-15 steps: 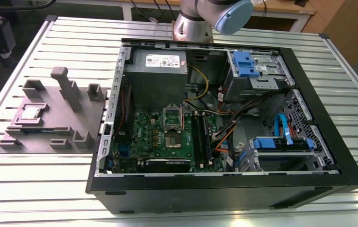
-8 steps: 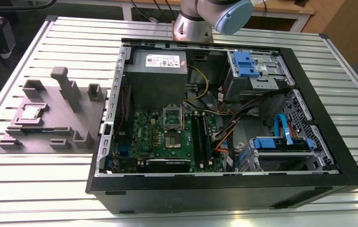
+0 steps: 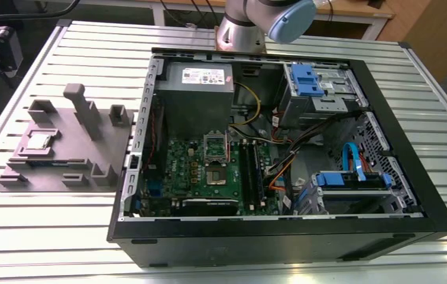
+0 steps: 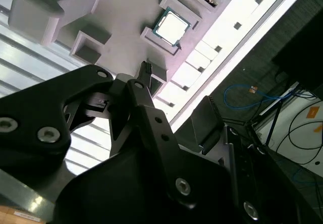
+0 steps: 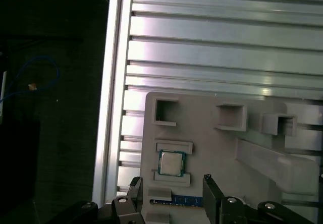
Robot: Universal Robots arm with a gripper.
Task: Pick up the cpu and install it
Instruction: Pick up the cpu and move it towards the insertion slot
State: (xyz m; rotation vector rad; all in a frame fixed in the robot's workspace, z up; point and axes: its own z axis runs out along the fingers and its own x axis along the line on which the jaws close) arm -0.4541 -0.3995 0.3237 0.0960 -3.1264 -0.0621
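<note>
The gripper (image 5: 171, 182) sat closest to the lens in both wrist views, its two black fingers (image 5: 211, 186) spread wide apart and clasping nothing. It hung above a grey fixture block (image 5: 212, 148). The cpu (image 5: 171, 163) showed in the gap between the fingertips but farther off, untouched. It lay flat, silver top up, in a shallow seat on that block, with a raised bar along each of two opposite edges. Just beside the seat, a narrow strip of blue circuit board (image 5: 177, 201) lay in its own slot.

In the exterior view, the block stood at the exterior view's left on a slatted aluminium table (image 3: 50, 236), with the cpu towards the block's left end. To its right lay an open black computer case (image 3: 287, 236), just beside the block. Inside it, a green motherboard (image 3: 200, 177) carried a square, metal-framed socket (image 3: 217, 155) that held no chip. A grey power supply (image 3: 196, 94) sat beyond the board. Farther right came blue drive brackets (image 3: 306, 80) among loose cables. The arm (image 3: 263, 21) rose behind the case, near the table's far edge.
</note>
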